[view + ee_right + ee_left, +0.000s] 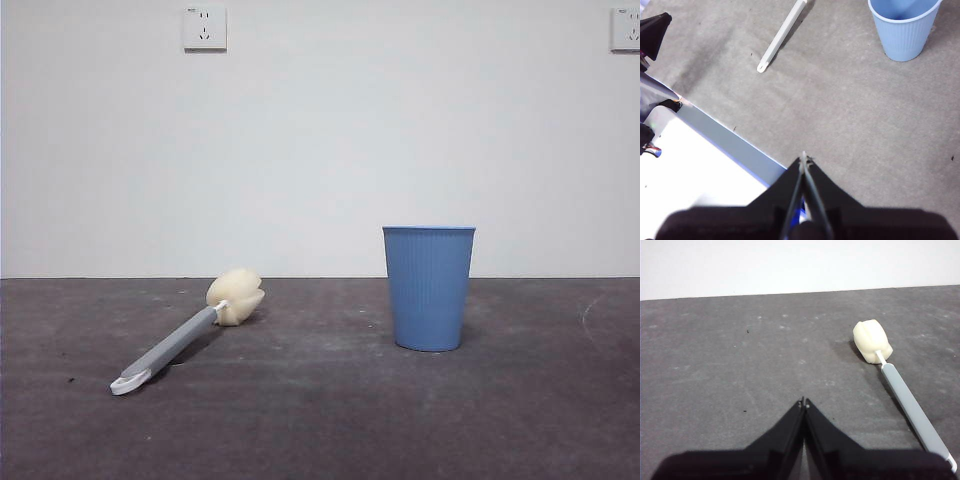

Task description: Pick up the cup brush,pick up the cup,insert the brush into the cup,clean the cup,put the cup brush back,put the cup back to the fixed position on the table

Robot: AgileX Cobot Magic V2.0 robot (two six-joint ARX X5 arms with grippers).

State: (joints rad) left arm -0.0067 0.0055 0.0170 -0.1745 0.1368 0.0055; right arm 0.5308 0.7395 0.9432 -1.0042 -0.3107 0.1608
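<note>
The cup brush (185, 338) lies flat on the table (320, 420) at the left, cream sponge head toward the wall, white looped tip toward the front. The blue ribbed cup (429, 287) stands upright to its right, well apart from it. My left gripper (804, 402) is shut and empty, hovering over bare table beside the cup brush (900, 390). My right gripper (804, 156) is shut too, holding nothing, above the table's near edge; the cup (903, 30) and the brush handle (782, 36) lie far beyond it. Neither gripper shows in the front view.
A white wall with two sockets (204, 28) stands behind the table. In the right wrist view the table's edge (735, 147) runs diagonally, with a white surface below it and the other arm's black parts (654, 30) at the side.
</note>
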